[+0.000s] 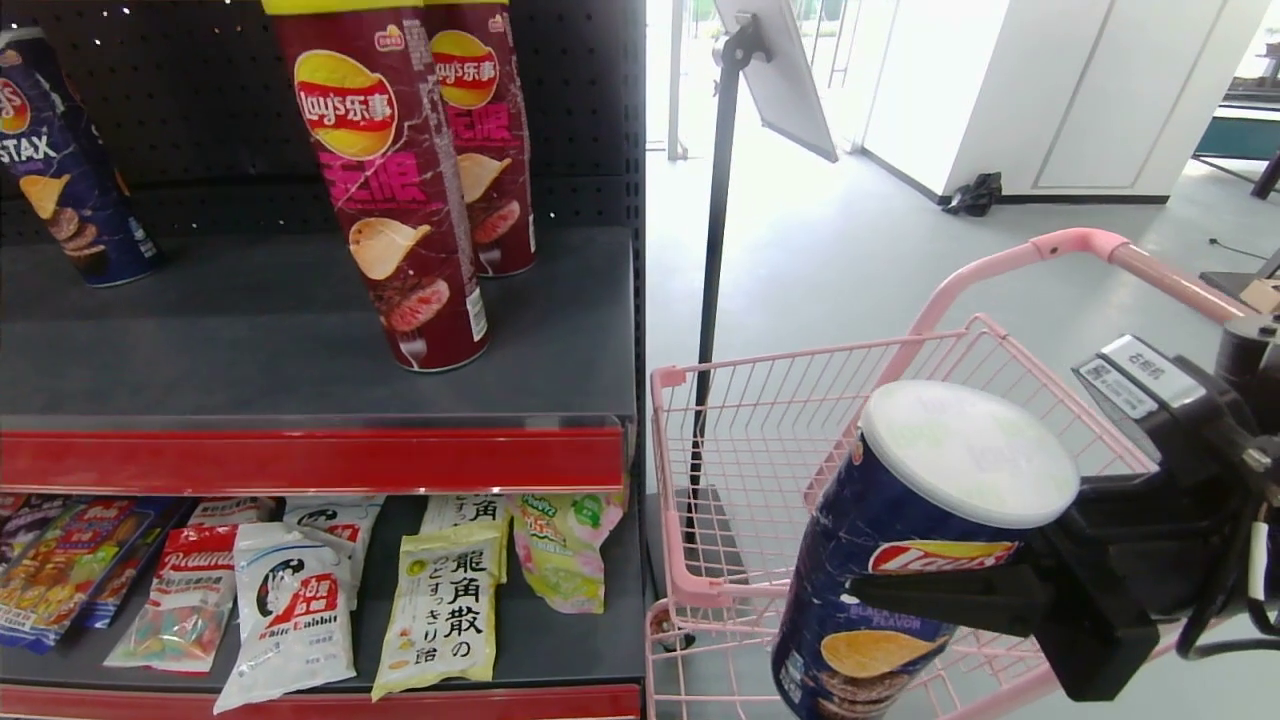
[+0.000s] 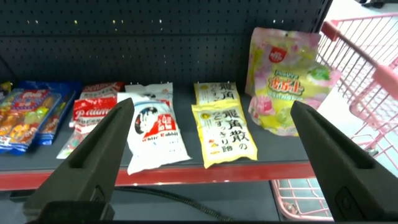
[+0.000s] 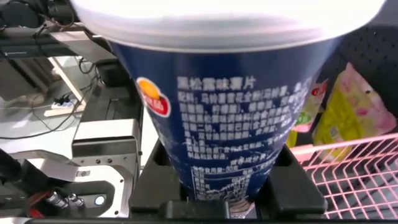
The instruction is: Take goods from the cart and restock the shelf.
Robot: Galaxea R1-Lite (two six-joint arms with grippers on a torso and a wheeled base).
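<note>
Right pincer [image 1: 885,600] clamps blue can [image 1: 960,460] at cart [image 1: 666,480] | left pincer [image 2: 212,104] spread wide, empty

Counting the snacks around the shelf [image 1: 250,340]
Four chip cans are showing: two red cans [image 1: 400,200], one blue can [image 1: 900,560] and a second blue can [image 1: 60,170]. Bags are lying in little piles: two white bags [image 1: 295,610], two yellow bags [image 1: 440,610], two red-and-white candy bags [image 1: 185,600] and two pink-and-green bags [image 1: 560,545]. One pink cart [image 1: 1075,243] is standing by. Some blue bags [image 1: 50,570] are overlapping too much for counting.
</note>
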